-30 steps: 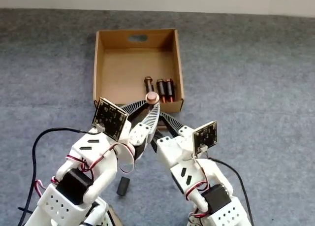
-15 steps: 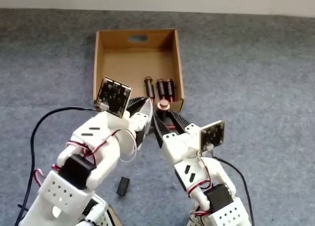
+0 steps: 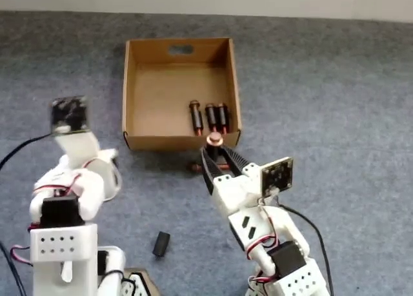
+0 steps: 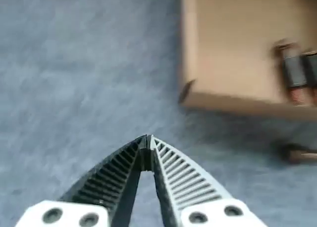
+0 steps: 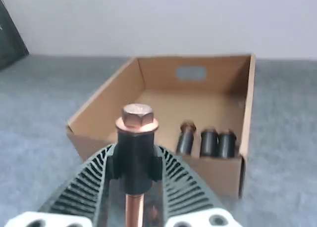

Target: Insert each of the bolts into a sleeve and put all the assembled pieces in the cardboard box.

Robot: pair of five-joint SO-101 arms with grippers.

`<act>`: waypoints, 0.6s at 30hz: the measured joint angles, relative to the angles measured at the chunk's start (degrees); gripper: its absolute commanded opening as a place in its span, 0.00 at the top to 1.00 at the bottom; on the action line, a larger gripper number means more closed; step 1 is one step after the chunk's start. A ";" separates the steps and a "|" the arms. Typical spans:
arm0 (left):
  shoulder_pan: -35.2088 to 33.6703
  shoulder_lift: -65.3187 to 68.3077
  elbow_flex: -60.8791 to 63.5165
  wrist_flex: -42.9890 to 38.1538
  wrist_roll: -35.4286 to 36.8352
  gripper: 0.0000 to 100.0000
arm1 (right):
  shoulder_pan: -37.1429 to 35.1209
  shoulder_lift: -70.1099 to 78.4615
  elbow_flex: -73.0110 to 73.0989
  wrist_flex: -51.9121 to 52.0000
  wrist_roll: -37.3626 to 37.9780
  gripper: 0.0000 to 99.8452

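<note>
Copper hex-headed bolt (image 5: 137, 117) stands upright through its black sleeve (image 5: 133, 162), clamped by the right gripper (image 5: 135, 150); left gripper (image 4: 147, 140) closed, empty.

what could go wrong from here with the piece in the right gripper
1. The right gripper holds the sleeve with its bolt upright, just short of the front wall of the cardboard box. Carried low, it might strike the wall; released early, it would land on the carpet.
2. The grip is on the sleeve alone, so tilting may let the bolt slide out.
3. A loose bolt lies close by the gripper; dipping could knock it away.
</note>
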 measured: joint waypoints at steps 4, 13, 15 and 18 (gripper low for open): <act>-4.84 -0.09 12.40 -5.27 -8.00 0.98 | 0.18 0.09 -3.96 9.93 0.00 0.99; -6.33 -0.09 25.93 -16.09 -21.19 0.98 | 2.90 0.18 -22.07 23.21 11.43 0.99; -6.33 -0.09 27.16 -16.44 -21.10 0.98 | 4.31 2.20 -26.64 23.30 11.60 0.99; -6.24 -0.09 27.43 -16.44 -19.69 0.98 | 5.01 9.49 -34.73 23.30 11.60 0.99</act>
